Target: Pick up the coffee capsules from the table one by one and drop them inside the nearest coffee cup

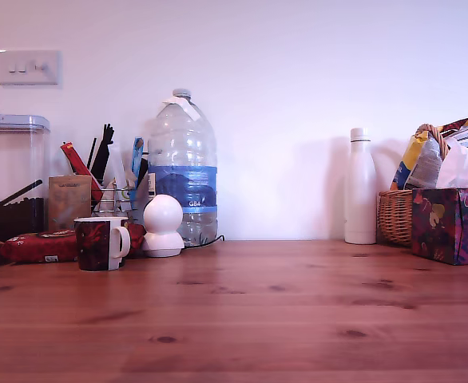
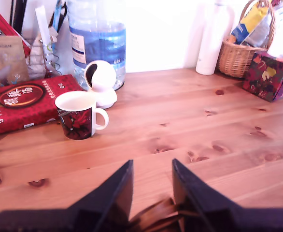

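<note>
Tool [image 2: 152, 166] above the table [image 2: 190, 130]; no capsule clearly visible.

Tool absent from the exterior view; wrist view shows only its two dark fingers, parted with a gap. Brownish shape between finger bases, unidentifiable. Coffee cup [image 2: 79, 115] stands upright ahead of the tool, well apart, beside a round white gadget [image 2: 101, 79].

Reddish-brown wooden plank surface [image 1: 298, 311] with dark knots and a slight sheen. Glossy ceramic-looking coffee cup [image 2: 80, 115]. Clear plastic water bottle [image 1: 183, 171]. Woven wicker basket [image 1: 394, 217]. Smooth white bottle [image 1: 360, 187], matt finish.
</note>
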`<action>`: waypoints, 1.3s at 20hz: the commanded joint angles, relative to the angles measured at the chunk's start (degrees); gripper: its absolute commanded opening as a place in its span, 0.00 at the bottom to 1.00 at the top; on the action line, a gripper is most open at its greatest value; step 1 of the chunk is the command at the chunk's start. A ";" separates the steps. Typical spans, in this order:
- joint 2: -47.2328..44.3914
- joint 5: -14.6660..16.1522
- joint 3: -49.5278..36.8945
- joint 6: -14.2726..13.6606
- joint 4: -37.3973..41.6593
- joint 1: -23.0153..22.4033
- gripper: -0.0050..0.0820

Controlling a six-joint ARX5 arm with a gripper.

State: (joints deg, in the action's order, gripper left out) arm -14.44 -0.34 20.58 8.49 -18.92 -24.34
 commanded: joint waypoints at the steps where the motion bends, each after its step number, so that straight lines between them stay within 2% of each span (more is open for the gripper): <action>1: -0.02 -0.20 -0.59 0.17 0.39 0.04 0.16; 12: -0.07 -0.20 -0.59 0.07 1.36 0.04 0.16; 15: -0.09 -0.92 -0.59 -1.22 4.59 0.07 0.16; 17: -0.15 -2.47 -0.59 -1.60 6.62 0.07 0.16; 20: -0.22 -3.21 -0.61 -4.13 9.49 0.07 0.16; 26: -5.14 -4.72 -0.63 -5.14 14.45 0.07 0.16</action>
State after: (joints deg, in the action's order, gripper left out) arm -18.24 -4.89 20.58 3.92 -5.39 -24.34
